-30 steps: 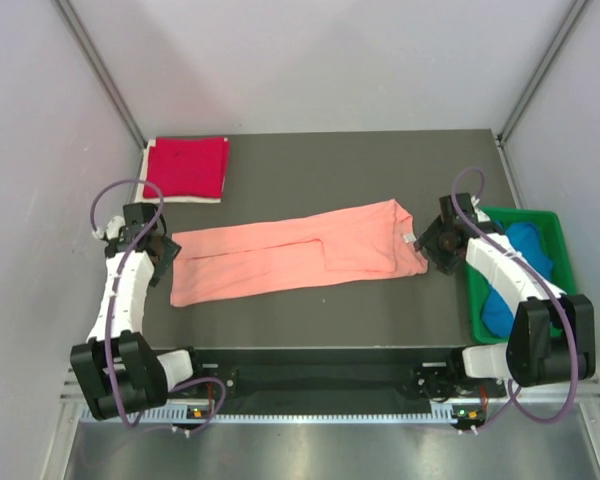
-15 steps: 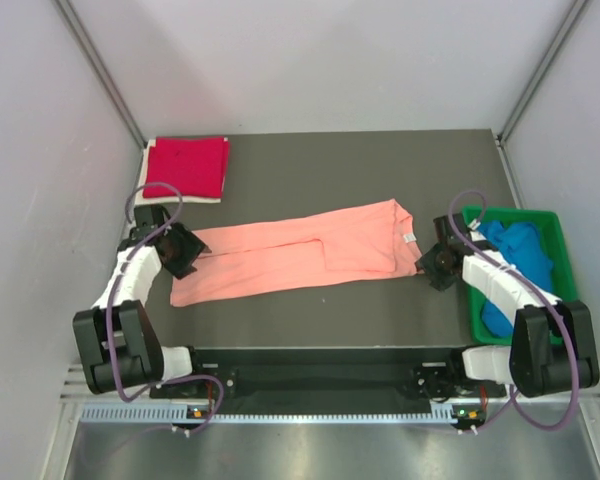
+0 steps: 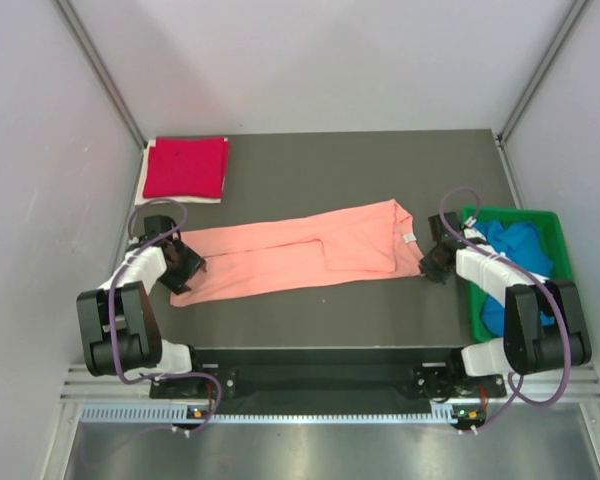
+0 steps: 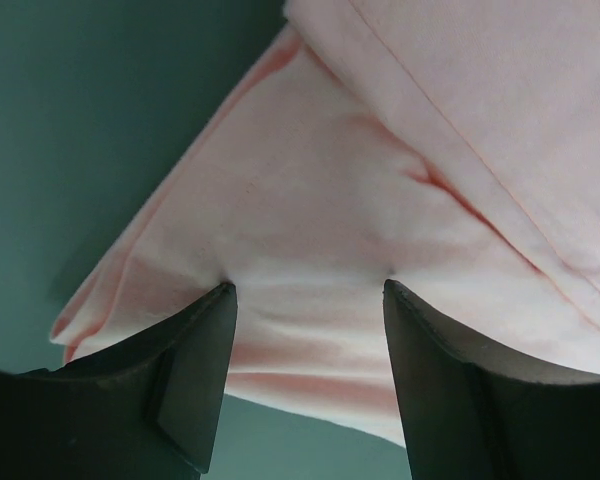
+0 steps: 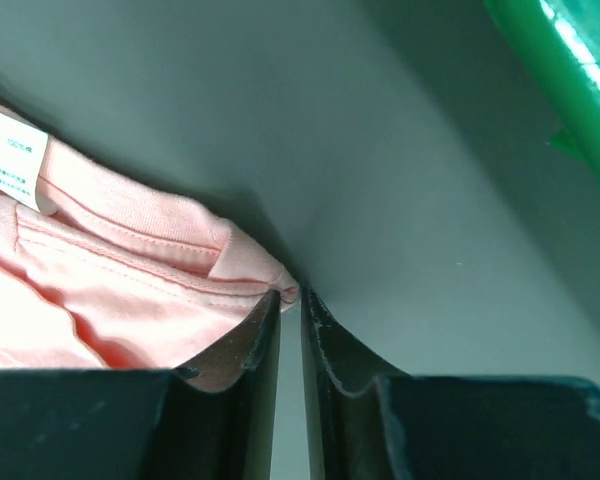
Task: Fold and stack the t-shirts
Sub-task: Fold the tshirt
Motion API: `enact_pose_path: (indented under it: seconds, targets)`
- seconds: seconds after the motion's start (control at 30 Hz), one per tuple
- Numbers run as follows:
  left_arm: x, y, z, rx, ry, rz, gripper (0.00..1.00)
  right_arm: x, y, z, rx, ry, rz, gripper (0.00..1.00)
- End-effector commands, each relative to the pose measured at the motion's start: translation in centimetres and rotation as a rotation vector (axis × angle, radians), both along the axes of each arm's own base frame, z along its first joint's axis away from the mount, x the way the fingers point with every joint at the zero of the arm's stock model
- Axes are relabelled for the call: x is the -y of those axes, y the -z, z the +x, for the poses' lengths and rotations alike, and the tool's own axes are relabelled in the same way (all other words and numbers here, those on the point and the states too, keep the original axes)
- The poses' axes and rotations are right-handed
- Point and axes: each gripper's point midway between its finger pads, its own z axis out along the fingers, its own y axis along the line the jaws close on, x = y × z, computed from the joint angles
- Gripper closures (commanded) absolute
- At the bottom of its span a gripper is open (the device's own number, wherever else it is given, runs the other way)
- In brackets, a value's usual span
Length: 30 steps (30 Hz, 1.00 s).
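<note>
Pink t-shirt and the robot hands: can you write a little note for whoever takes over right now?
Left hand: open, pressed down astride the left end of the salmon-pink t-shirt.
Right hand: almost shut at that shirt's right corner, near the label. It is unclear whether any cloth is caught.
Things: the salmon-pink t-shirt lies as a long strip across the table. The crimson-red t-shirt is folded at the far left corner. The bright blue t-shirt is crumpled in the green tray.
Done: red folded, pink folded lengthwise.
Left: finish the pink, fold the blue, stack all three.
</note>
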Motion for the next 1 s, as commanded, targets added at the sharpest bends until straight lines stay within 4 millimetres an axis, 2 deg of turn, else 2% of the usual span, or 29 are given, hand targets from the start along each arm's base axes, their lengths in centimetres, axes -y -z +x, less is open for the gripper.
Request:
enact_pose_path:
  seconds: [0.0,0.1,0.23,0.33,0.5,0.63,0.67,0.73,0.77,0.83,0.87,0.93,0.97]
  targets:
    - [-2.7,1.5,-1.1,-0.059,-0.074,0.133,0.34,1.1,0.2,0.8,0.022,0.001,-0.083,0.86]
    - [-3.4,1.9,-1.9,-0.098,-0.106,0.169,0.33,1.8,0.3,0.8,0.011,0.001,-0.124,0.89]
    - [-3.1,1.6,-1.8,-0.088,-0.104,0.155,0.33,2.3,0.4,1.1,-0.002,0.001,-0.158,0.93]
    - [-3.8,-0.3,-0.9,-0.060,-0.117,0.184,0.33,2.8,0.6,0.7,-0.041,0.007,-0.189,0.97]
    - [-4.9,-4.5,1.5,0.027,-0.124,0.232,0.31,3.7,0.5,-0.5,-0.074,0.040,-0.230,0.96]
    - [-3.6,-6.4,3.1,0.115,-0.044,0.175,0.32,3.4,-0.3,-0.8,-0.064,0.036,-0.208,0.91]
    - [-2.4,-7.3,4.1,0.178,0.013,0.122,0.33,3.3,-0.9,-0.6,-0.045,0.035,-0.200,0.90]
    - [-1.7,-8.1,4.7,0.217,0.087,0.109,0.32,3.0,-1.8,-0.4,-0.032,0.034,-0.186,0.86]
    - [-0.3,-9.0,5.5,0.275,0.148,0.048,0.32,2.8,-2.8,0.1,-0.005,0.035,-0.176,0.84]
    - [0.8,-9.5,5.9,0.313,0.212,0.008,0.32,2.3,-3.7,0.3,0.007,0.029,-0.156,0.77]
    - [1.9,-9.9,6.4,0.335,0.252,-0.045,0.32,2.0,-4.8,1.0,0.040,0.036,-0.141,0.75]
    - [3.1,-10.0,6.6,0.345,0.296,-0.101,0.33,1.5,-5.7,1.3,0.053,0.044,-0.114,0.70]
    - [3.5,-9.8,6.8,0.338,0.309,-0.128,0.33,1.2,-6.8,2.0,0.085,0.049,-0.093,0.68]
